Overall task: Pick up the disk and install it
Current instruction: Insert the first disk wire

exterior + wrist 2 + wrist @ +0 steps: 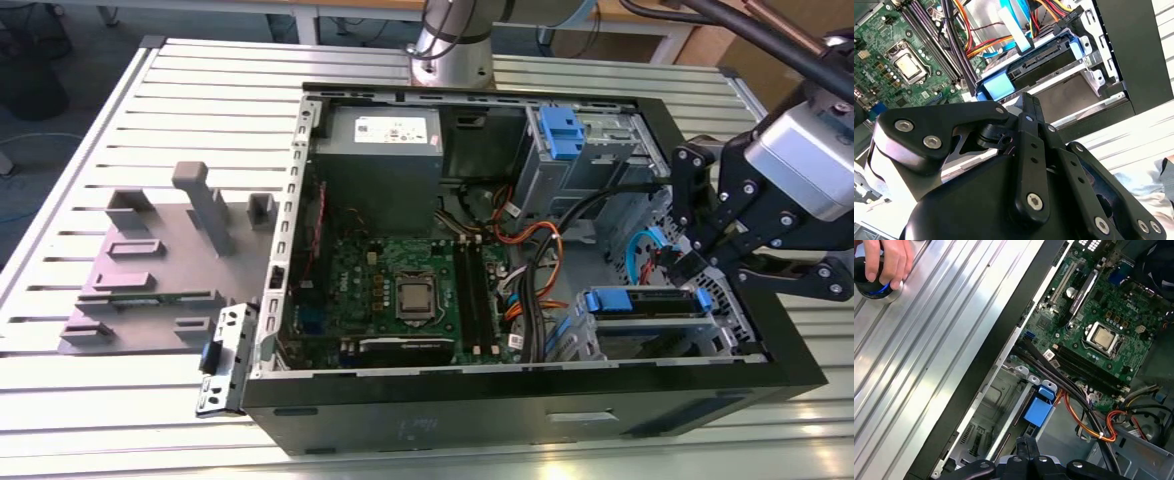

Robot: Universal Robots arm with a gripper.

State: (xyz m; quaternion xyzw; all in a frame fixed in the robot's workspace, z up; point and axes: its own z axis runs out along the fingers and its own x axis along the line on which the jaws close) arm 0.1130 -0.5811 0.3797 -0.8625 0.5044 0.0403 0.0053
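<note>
Inside the case (pixel 534 400), one disk (pixel 650 303).

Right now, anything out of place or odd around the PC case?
Yes. In the first wrist view a person's hand rests on a dark round object on the table beside the open PC case. In the exterior view a metal bracket sits askew against the case's corner, at the exterior view's left.

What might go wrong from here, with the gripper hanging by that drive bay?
The gripper hangs near the disk in its bay and beside the black case wall, so a skewed move might strike either. Loose cables run beside the bay and may snag. A person's hand rests on the table, possibly within the arm's reach.
</note>
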